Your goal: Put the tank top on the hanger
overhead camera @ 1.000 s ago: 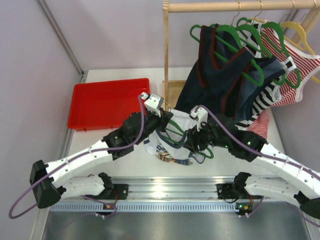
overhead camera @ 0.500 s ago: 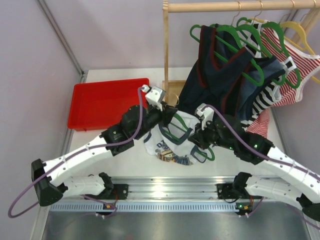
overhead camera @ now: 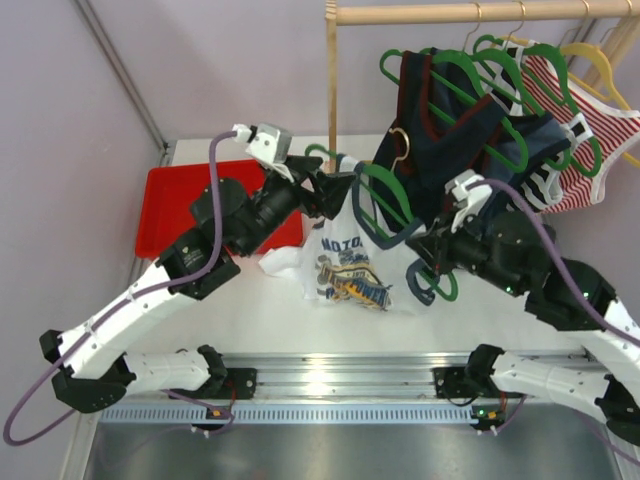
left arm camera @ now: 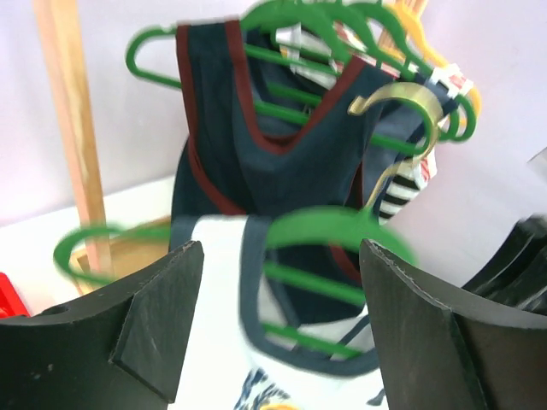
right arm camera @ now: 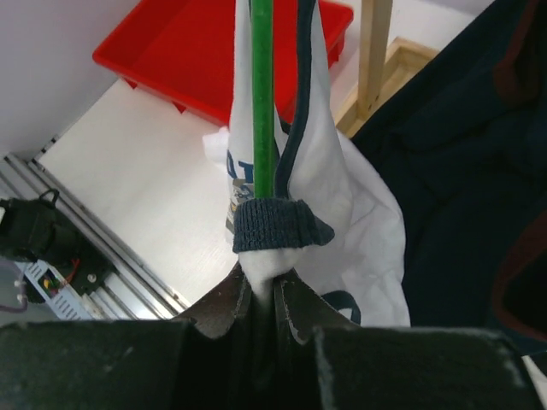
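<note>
The right pincer (right arm camera: 263,286) is shut tight. It nips a bit of white cloth from the tank top (right arm camera: 342,205), right under the blue edge. The green bar of the hanger (right arm camera: 262,94) runs up from that spot, and the cloth hangs round it.

The left pincer (left arm camera: 282,249) is wide open. Its 2 black fingers (left arm camera: 154,325) stand far apart, and nothing is pinched between them. Past them you can see the hanger and the top, a bit blurry. From above, this pincer sits by the top's upper corner. I cannot tell if it touches.

The tank top hangs in the air between the 2 arms, over the white bench (overhead camera: 250,310). Its picture faces the camera. It is just in front of the wooden pole (overhead camera: 331,80) and the dark blue top (overhead camera: 440,130). A red tray (overhead camera: 160,205) lies behind the left arm.
</note>
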Controlling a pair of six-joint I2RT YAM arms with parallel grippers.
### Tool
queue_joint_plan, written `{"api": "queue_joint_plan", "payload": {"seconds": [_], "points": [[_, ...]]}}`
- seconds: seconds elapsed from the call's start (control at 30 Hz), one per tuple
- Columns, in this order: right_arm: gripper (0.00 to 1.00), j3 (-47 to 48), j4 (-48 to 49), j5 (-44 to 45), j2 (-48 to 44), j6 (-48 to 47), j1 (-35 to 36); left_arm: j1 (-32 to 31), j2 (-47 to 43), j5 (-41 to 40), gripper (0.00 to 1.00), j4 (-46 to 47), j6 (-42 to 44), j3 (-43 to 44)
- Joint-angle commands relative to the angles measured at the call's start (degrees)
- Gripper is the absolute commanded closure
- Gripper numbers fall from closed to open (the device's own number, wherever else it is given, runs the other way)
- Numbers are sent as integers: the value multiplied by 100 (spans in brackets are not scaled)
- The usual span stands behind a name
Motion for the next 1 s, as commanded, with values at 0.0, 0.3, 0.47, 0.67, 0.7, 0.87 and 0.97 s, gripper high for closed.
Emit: {"api": "queue_joint_plan", "payload": {"seconds": [0.0, 0.3, 0.47, 0.67, 0.7, 0.87, 0.97], "points": [[100, 1336, -235, 486, 390, -228, -28, 7, -75, -164, 21, -277, 236, 542], [100, 4448, -1678, 1330, 1875, -518, -37, 7, -162, -604, 25, -523, 78, 657], [100, 5978, -2074, 1621, 2325, -720, -37, -2, -241, -999, 33, -611, -150, 385], [100, 6288, -2100, 1692, 2527, -756, -37, 7, -364, -2440, 42, -497, -686, -950], [100, 6218, -2118, 1709, 2545, -730, -37, 15, -356, -2467, 43, -445, -826, -1230], [100, 5445, -2127, 1815, 2457, -440, -63, 24, -215, -2231, 46, -392, -1179, -1567], [100, 5181, -2206, 1710, 2352, -264, -72, 24, -206, -2151, 46, -374, -1215, -1602]]}}
